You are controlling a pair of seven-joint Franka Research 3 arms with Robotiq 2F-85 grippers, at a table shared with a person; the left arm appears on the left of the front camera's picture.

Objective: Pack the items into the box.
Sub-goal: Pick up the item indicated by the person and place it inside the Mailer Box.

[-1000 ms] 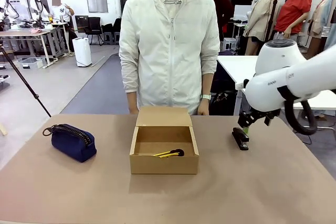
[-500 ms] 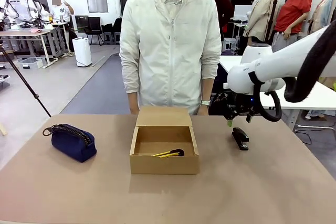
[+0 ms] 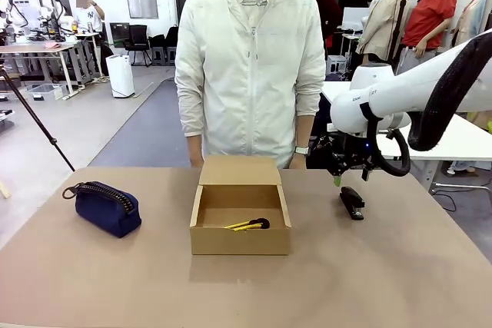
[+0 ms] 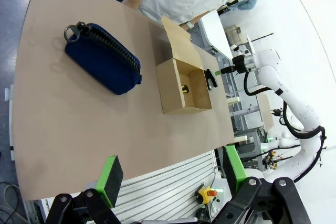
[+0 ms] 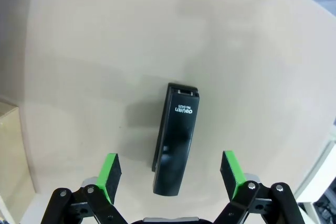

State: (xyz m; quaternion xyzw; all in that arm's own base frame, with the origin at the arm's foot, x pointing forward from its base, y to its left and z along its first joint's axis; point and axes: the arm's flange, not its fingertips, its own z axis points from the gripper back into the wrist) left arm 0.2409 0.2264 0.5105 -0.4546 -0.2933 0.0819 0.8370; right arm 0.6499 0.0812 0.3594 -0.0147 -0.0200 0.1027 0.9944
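Observation:
The brown cardboard box (image 3: 240, 245) stands mid-table with its flap lid up at the far side. Inside it lies the yellow-and-black utility knife (image 3: 247, 224). A navy-blue pouch (image 3: 104, 207) rests on the table to the left. The black stapler (image 3: 352, 202) lies to the right of the box. My right gripper (image 3: 340, 177) hangs open just above the stapler's far end; in the right wrist view the stapler (image 5: 176, 140) lies between and beyond the green pads (image 5: 109, 170). My left gripper (image 4: 171, 177) is open, high off the table's left side, looking down on the pouch (image 4: 102, 59) and box (image 4: 181, 106).
A person in a white jacket (image 3: 250, 67) stands at the far edge right behind the box, hands low behind the lid. The brown tabletop (image 3: 246, 289) is bare in front of the box. The box's corner (image 5: 8, 145) shows at the left of the right wrist view.
My right arm has swung left from the table's right side and now holds its gripper over the stapler. Pouch, box, knife and stapler have not moved.

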